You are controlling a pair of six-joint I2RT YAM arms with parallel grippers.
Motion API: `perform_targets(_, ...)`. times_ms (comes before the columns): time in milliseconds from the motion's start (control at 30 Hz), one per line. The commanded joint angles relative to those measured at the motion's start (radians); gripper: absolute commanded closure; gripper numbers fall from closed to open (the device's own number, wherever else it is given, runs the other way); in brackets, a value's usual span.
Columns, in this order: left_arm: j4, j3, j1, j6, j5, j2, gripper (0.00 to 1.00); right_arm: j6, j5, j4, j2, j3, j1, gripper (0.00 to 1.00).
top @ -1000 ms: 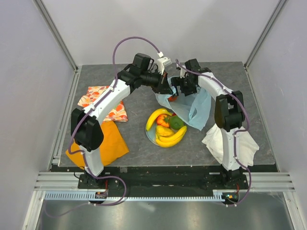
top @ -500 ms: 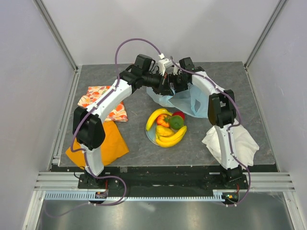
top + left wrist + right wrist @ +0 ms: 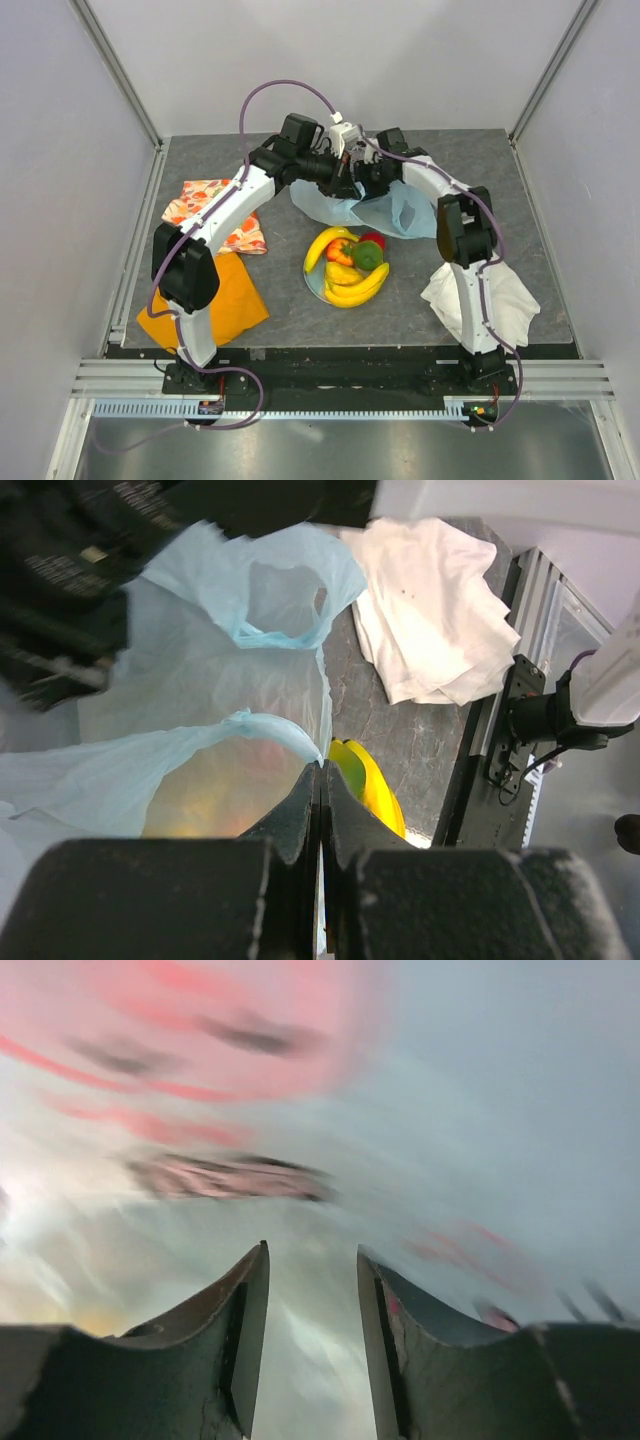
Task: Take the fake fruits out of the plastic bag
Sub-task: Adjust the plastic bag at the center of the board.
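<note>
The plastic bag (image 3: 405,215) hangs crumpled and light blue at the far middle of the table, between the 2 wrists. The left gripper (image 3: 345,186) is clamped on its rim. In that arm's own camera the jaws meet with no gap, and the bag's rolled edge runs into their tips. The right gripper (image 3: 376,182) sits against the bag from the other side. Its fingers (image 3: 248,1300) stand partly apart, and we cannot tell whether any film lies between them. The fake fruits (image 3: 347,268) lie piled near the table's middle, just in front of the bag: yellow bananas (image 3: 352,292), a red fruit (image 3: 373,240) and a green piece (image 3: 366,256).

The table (image 3: 300,320) is dark grey and speckled. On it lie a white cloth (image 3: 505,300) under the right arm, and an orange cloth (image 3: 220,300) and a fruit-patterned cloth (image 3: 205,205) on the left. Pale walls (image 3: 330,60) close 3 sides, and a metal rail (image 3: 280,408) runs along the near edge.

From above, both sets of fingertips are hidden by the wrists and the bag. The right wrist view is blurred to pale film and pink smears. The left wrist view shows a yellow-orange glow (image 3: 215,790) through the film, its shape unclear, and the bag's loop handle (image 3: 285,600).
</note>
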Motion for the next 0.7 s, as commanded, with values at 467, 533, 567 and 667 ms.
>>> perform_targets(467,0.006,0.311,-0.08,-0.008,0.372,0.135,0.98,-0.139,0.008,-0.156,-0.807,-0.688,-0.361,0.43)
perform_targets(533,0.02,0.284,-0.097,0.073,0.34,0.072,0.98,-0.136,-0.007,-0.135,-0.835,-0.705,-0.333,0.38)
perform_targets(567,0.023,0.253,-0.097,0.08,0.321,0.064,0.98,-0.134,0.002,-0.114,-0.824,-0.711,-0.292,0.36)
perform_targets(667,0.02,0.23,-0.092,0.058,0.323,0.086,0.98,-0.113,0.011,-0.07,-0.754,-0.69,-0.246,0.29)
